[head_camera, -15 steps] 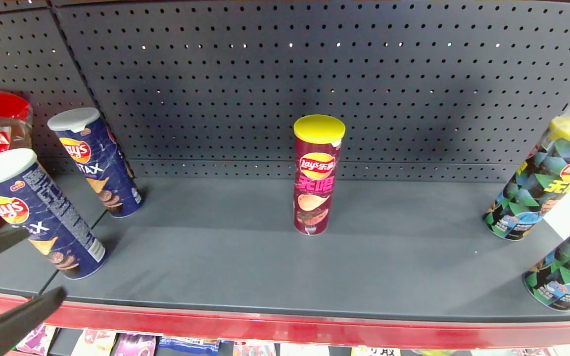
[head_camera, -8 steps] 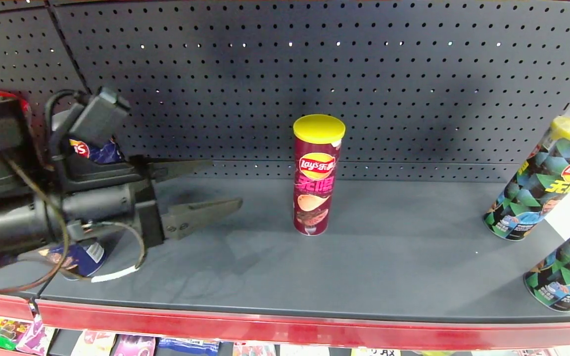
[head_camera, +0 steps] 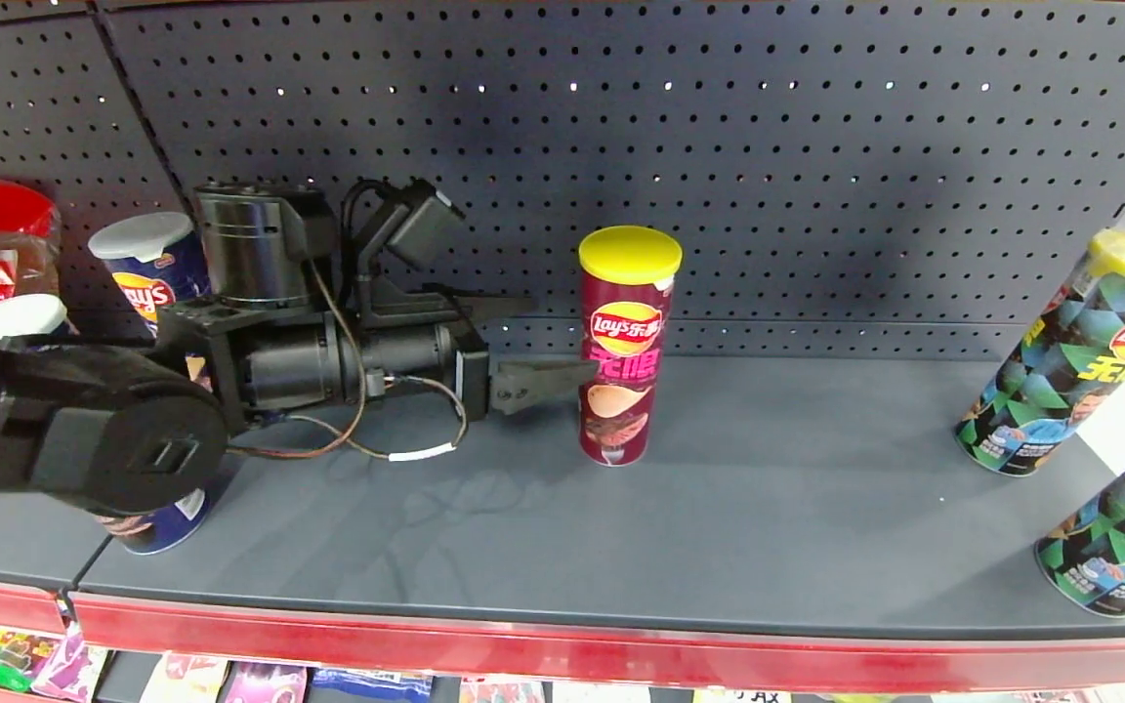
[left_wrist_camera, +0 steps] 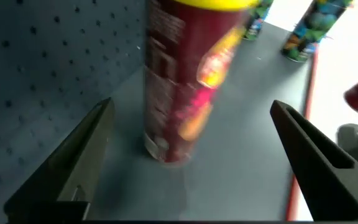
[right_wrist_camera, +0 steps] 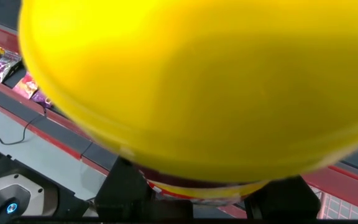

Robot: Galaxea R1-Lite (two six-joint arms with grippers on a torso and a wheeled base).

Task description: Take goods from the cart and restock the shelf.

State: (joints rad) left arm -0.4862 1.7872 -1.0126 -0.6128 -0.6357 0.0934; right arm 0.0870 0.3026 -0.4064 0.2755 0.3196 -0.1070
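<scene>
Left gripper (left_wrist_camera: 191, 109) is gaping wide and empty, tips either side of the upright maroon can (head_camera: 626, 322), probably needing a centred mid-body squeeze lest it tip; right gripper (right_wrist_camera: 204, 199) is gripping a yellow-lidded can (right_wrist_camera: 197, 81)

On the shelf (head_camera: 719, 527) before you, the centre can (head_camera: 627, 342) stands upright just in front of the back panel (head_camera: 719, 146), well apart from its neighbours. Your left hand (head_camera: 562, 342) lies in from the left, its spread fingers either side of that can. Farther left, the rear left can (head_camera: 147, 268) stands behind the front left can (head_camera: 157, 517), which your arm partly hides. At far right, the rear right can (head_camera: 1070, 361) stands behind the front right can (head_camera: 1119, 537). Your right hand (right_wrist_camera: 204, 199) grips the held can (right_wrist_camera: 191, 93).
</scene>
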